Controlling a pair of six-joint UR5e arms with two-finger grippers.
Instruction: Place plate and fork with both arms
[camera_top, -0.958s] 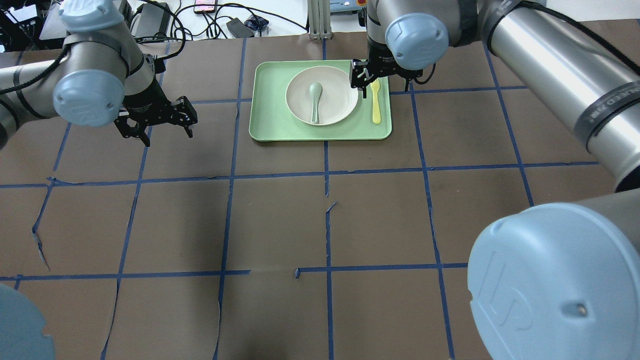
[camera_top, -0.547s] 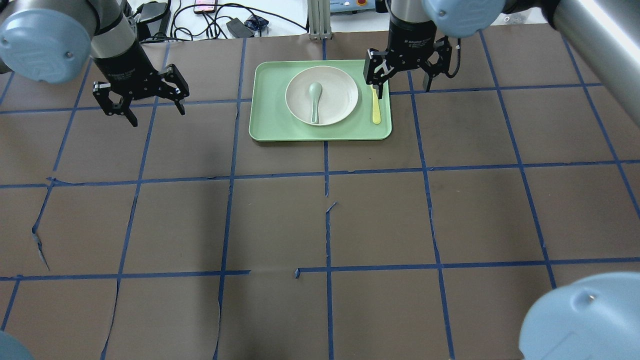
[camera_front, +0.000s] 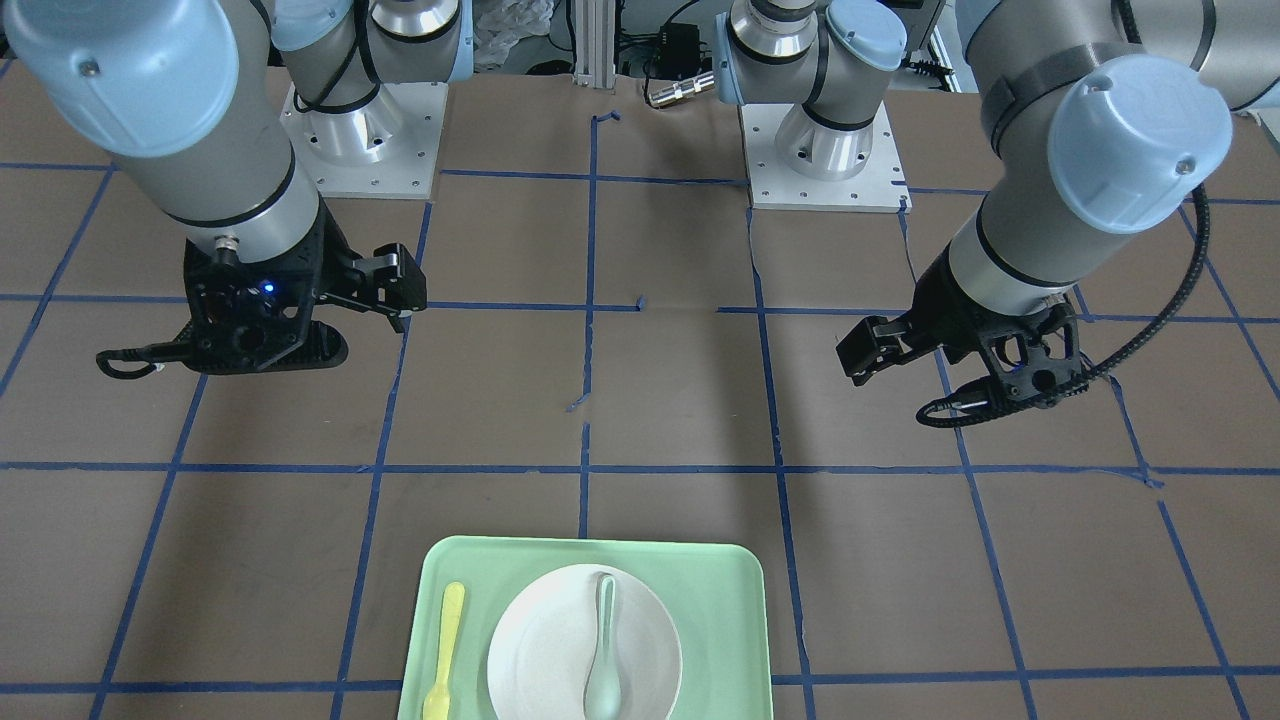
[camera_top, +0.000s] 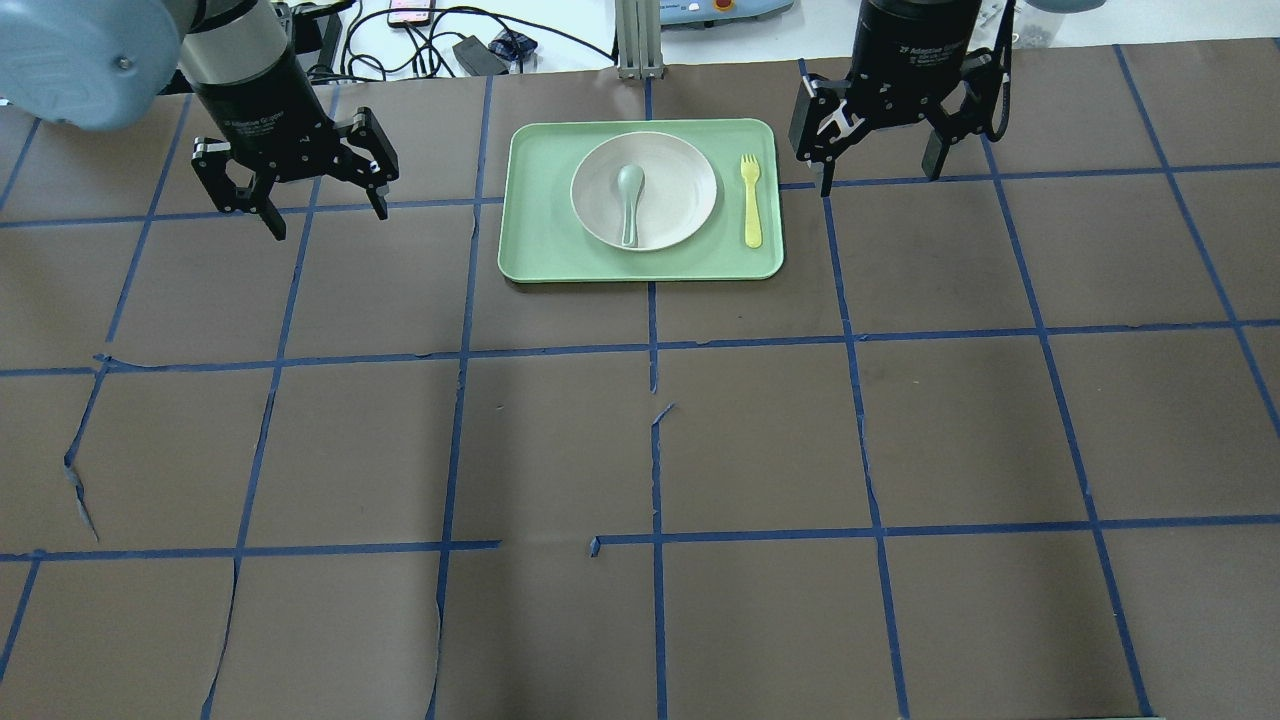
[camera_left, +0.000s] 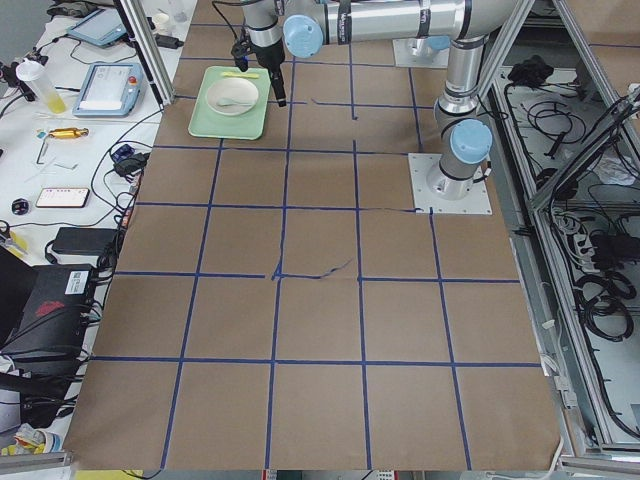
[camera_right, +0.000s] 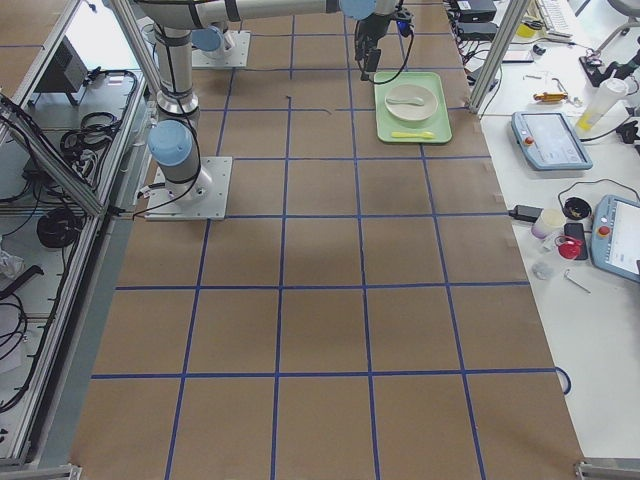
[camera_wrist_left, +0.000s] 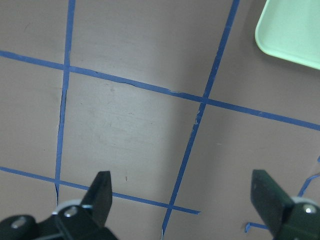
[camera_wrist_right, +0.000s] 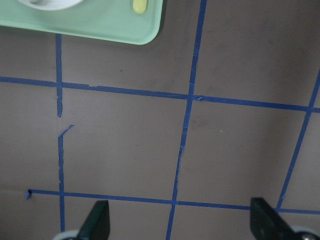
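Note:
The off-white plate (camera_top: 670, 205) lies on a mint-green tray (camera_top: 540, 240) at the table's far middle. A grey-green spoon (camera_top: 630, 200) lies in the plate. The pale-yellow fork (camera_top: 750, 205) lies on the tray right of the plate. My left gripper (camera_top: 328, 222) is open and empty over bare table, left of the tray. My right gripper (camera_top: 878, 181) is open and empty just right of the tray, apart from the fork. The front view shows the plate (camera_front: 540, 650) and fork (camera_front: 443, 650). The right wrist view shows the fork's handle end (camera_wrist_right: 140, 5).
Brown paper with a blue tape grid (camera_top: 650, 340) covers the table. Cables and devices (camera_top: 430, 30) lie beyond the far edge. The left wrist view catches a tray corner (camera_wrist_left: 295, 30) at the top right. The arm bases (camera_front: 820, 150) stand at the near side.
My right gripper has moved right, off the tray's right edge and away from the fork. My left gripper has shifted up. Both arms have drawn back partly out of the overhead view.

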